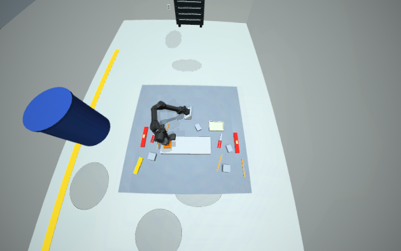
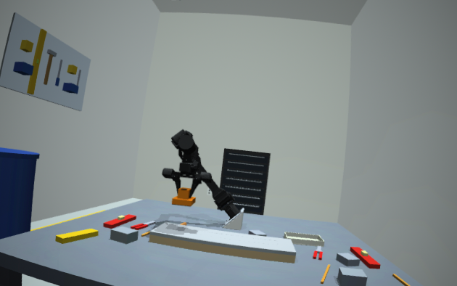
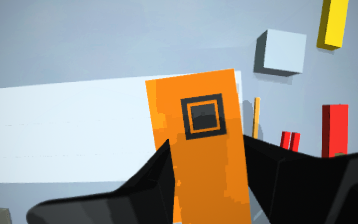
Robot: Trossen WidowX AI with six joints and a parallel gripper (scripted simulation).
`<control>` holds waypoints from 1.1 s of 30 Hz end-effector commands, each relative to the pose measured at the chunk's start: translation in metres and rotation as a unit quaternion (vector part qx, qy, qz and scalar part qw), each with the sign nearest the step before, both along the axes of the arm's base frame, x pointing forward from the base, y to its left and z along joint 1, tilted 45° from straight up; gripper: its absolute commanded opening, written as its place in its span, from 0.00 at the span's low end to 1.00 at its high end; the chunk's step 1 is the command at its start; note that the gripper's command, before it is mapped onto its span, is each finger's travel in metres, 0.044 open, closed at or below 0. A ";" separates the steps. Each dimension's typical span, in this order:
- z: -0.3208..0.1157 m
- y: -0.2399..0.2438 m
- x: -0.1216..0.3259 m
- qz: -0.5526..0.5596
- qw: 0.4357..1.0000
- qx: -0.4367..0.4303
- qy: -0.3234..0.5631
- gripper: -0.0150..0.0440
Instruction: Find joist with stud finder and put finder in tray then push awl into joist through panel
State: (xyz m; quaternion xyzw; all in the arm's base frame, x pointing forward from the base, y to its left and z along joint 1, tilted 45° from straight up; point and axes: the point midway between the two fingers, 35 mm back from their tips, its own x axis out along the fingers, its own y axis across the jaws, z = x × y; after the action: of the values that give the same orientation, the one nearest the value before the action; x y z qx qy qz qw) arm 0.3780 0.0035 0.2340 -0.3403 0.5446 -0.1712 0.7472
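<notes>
My gripper (image 1: 168,142) (image 2: 184,192) (image 3: 199,139) is shut on the orange stud finder (image 1: 167,146) (image 2: 183,201) (image 3: 210,172), gripping its narrower upper block. The stud finder hangs in the air above the left end of the white floor panel (image 1: 192,148) (image 2: 243,242) (image 3: 55,130). The dark square on its top shows no lit mark. The shallow pale tray (image 1: 216,126) (image 2: 304,242) stands beyond the panel's right end and holds nothing that I can see. Several thin orange sticks lie about; I cannot tell whether one is the awl. No hole shows in the panel.
Near the panel's left end are a grey block (image 1: 151,156) (image 2: 124,234) (image 3: 284,52), a red level (image 1: 144,137) (image 2: 120,221) and a yellow bar (image 1: 138,165) (image 2: 77,236). To the right are red-handled pliers (image 1: 220,139), another red level (image 1: 237,143) and grey blocks.
</notes>
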 end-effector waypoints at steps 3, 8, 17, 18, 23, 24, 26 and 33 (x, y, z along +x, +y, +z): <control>-0.044 0.055 0.011 0.071 0.996 0.012 0.057 0.25; -0.079 0.099 0.010 0.126 0.987 0.019 0.102 0.25; -0.143 0.174 -0.009 0.220 0.958 0.023 0.182 0.25; -0.150 0.182 -0.013 0.229 0.954 0.023 0.190 0.25; -0.186 0.218 -0.034 0.277 0.932 0.021 0.234 0.25; -0.194 0.225 -0.039 0.286 0.927 0.021 0.243 0.25; -0.208 0.238 -0.050 0.304 0.916 0.019 0.260 0.25; -0.257 0.277 -0.094 0.362 0.875 0.009 0.320 0.25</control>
State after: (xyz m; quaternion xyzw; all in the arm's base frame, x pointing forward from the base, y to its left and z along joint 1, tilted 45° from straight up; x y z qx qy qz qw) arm 0.3057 0.2640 0.0007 -0.5269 0.5934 0.2035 0.5735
